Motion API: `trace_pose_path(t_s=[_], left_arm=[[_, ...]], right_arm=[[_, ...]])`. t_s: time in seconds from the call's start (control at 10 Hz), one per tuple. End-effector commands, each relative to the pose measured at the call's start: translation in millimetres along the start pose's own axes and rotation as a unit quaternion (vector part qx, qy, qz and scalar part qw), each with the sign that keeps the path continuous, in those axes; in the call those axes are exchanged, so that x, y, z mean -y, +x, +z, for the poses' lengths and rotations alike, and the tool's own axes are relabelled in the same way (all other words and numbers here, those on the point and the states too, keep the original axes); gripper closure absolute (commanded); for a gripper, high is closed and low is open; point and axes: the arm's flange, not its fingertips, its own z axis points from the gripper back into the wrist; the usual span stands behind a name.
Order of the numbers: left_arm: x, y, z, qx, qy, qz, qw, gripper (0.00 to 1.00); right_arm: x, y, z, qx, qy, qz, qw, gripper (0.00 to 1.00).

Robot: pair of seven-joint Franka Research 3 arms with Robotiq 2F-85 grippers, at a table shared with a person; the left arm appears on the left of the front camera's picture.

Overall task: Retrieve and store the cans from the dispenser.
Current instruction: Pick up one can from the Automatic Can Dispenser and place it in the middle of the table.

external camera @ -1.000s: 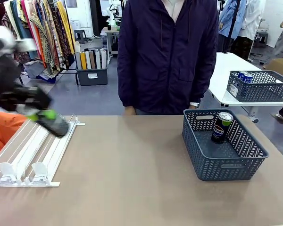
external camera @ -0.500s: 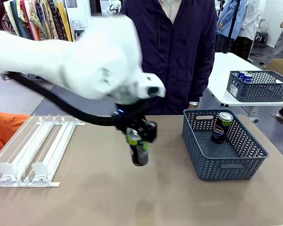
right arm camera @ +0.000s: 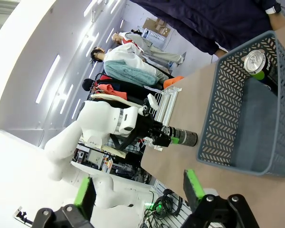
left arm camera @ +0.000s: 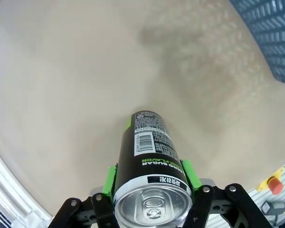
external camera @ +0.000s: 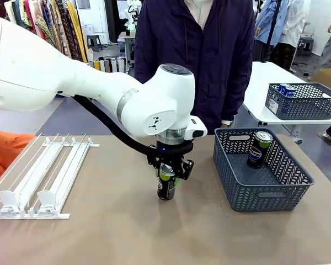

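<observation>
My left gripper is shut on a dark can with a green-yellow band, held upright at mid-table, its base at or just above the tabletop, left of the grey basket. From the left wrist, the can sits between the green pads, silver top toward the camera. A second dark can stands in the basket's far part. The white dispenser lies at the left with bare lanes. My right gripper is open, with the basket and its can farther off.
A person in a dark jacket stands at the table's far edge, just behind my left arm. A second grey basket with blue cans sits on a white table at the back right. An orange cloth lies beside the dispenser.
My left arm swung from the dispenser at the left to mid-table with the dark can, turned it upright and lowered it beside the basket.
</observation>
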Motion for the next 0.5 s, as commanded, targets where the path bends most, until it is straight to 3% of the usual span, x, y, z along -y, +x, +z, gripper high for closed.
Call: trace_pose_path(t_s=[0.0, 0.4], left_arm=[[-9.2, -3.4, 12.6, 0.005, -0.013, 0.021, 1.000, 1.00], [-24.4, -7.2, 5.4, 0.003, -0.032, 0.037, 0.999, 1.00]], right_arm=[[-3.1, 4.3, -2.1, 0.012, 0.012, 0.004, 1.000, 0.00], [-3.1, 4.3, -2.1, 0.012, 0.012, 0.004, 1.000, 0.00]])
